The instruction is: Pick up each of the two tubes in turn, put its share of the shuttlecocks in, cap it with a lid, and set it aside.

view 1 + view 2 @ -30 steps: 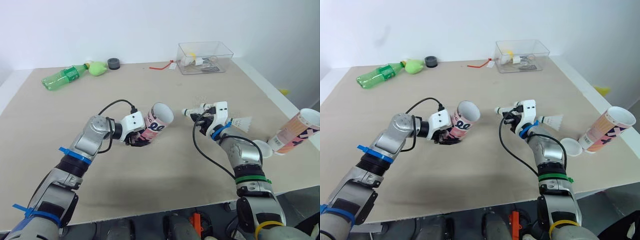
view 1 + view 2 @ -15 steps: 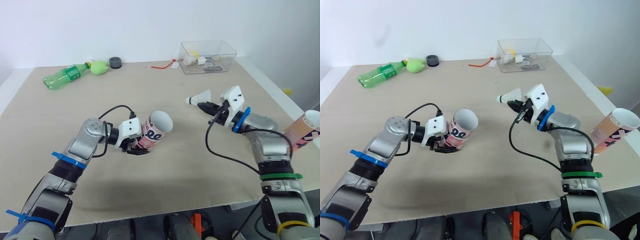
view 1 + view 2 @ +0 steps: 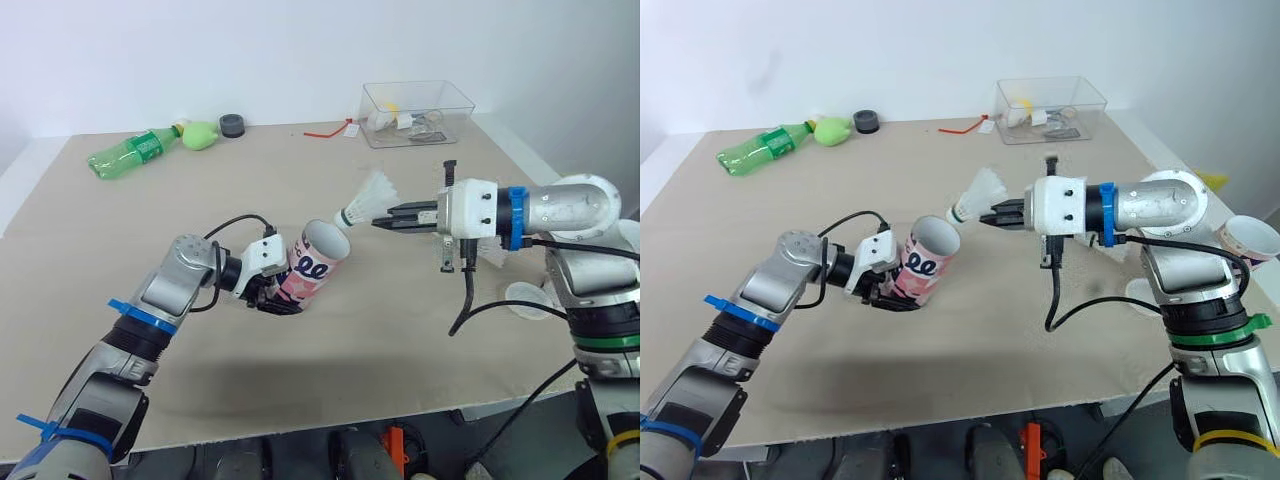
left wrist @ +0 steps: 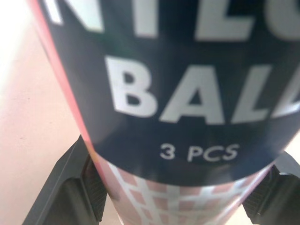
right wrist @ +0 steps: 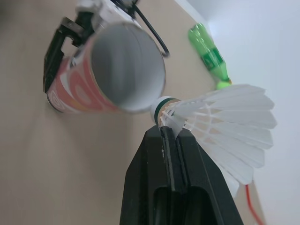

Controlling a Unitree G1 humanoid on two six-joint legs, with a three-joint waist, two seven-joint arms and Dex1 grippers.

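From the head views, the left gripper (image 3: pixel 272 297) is closed round the lower end of a pink and dark tube (image 3: pixel 318 268). The tube leans, with its open mouth raised towards the robot's right and its bottom end low over the table (image 3: pixel 200 215). The right gripper (image 3: pixel 378 222) reaches in level from the right of the tube. Its two fingers are pinched together on a white shuttlecock (image 3: pixel 368 197). The cork end points at the tube's mouth and sits just above the rim, not inside. The feathers fan up and away from the tube. A white lid (image 3: pixel 525 297) lies flat on the table well to the right of the tube, and a second tube (image 3: pixel 1250 238) stands further right, at the table's edge. Far behind the tube to the left lies a green bottle (image 3: pixel 130 153). Far behind it to the right stands a clear box (image 3: pixel 417 100).

In the left wrist view, the tube's side is pressed close, with "BALL" and "3 PCS" printed on it. One black finger (image 4: pixel 70 187) touches each side of it.

In the right wrist view, the two fingers (image 5: pixel 154 187) lie almost flat together, gripping the shuttlecock where the feathers meet the cork. The cork is just beside the near rim of the tube's mouth. The inside of the tube that can be seen is bare.
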